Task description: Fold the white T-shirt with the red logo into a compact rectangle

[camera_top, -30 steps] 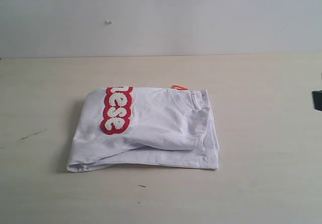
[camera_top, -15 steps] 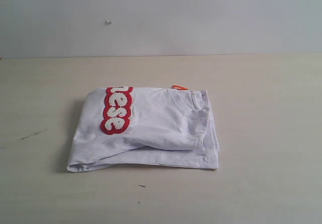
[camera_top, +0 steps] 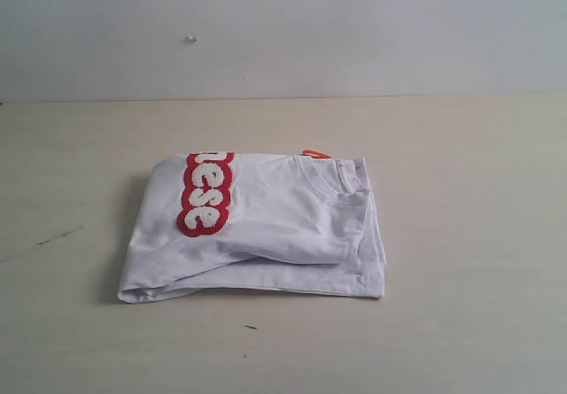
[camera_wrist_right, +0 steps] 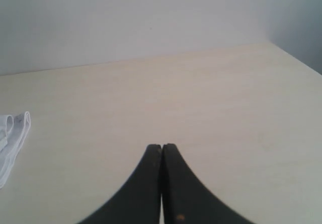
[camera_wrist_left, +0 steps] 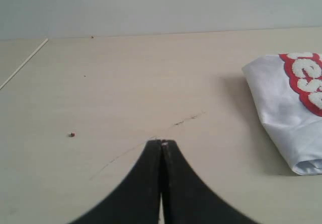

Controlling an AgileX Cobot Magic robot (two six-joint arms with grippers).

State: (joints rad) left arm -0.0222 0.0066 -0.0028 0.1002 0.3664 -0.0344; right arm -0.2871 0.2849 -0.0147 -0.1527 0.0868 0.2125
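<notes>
Our left gripper [camera_wrist_left: 161, 142] and right gripper [camera_wrist_right: 161, 146] sit pressed together, empty. The shirt [camera_top: 266, 226] looks soft and light; we'd pinch its layered corners.

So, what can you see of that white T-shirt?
The white T-shirt looks like wrinkled cotton, folded into a rough rectangle lying flat on the pale table. Its red logo with fluffy white letters disappears under the far fold. The ribbed collar and an orange tag show at the far edge. Only the table touches it.
</notes>
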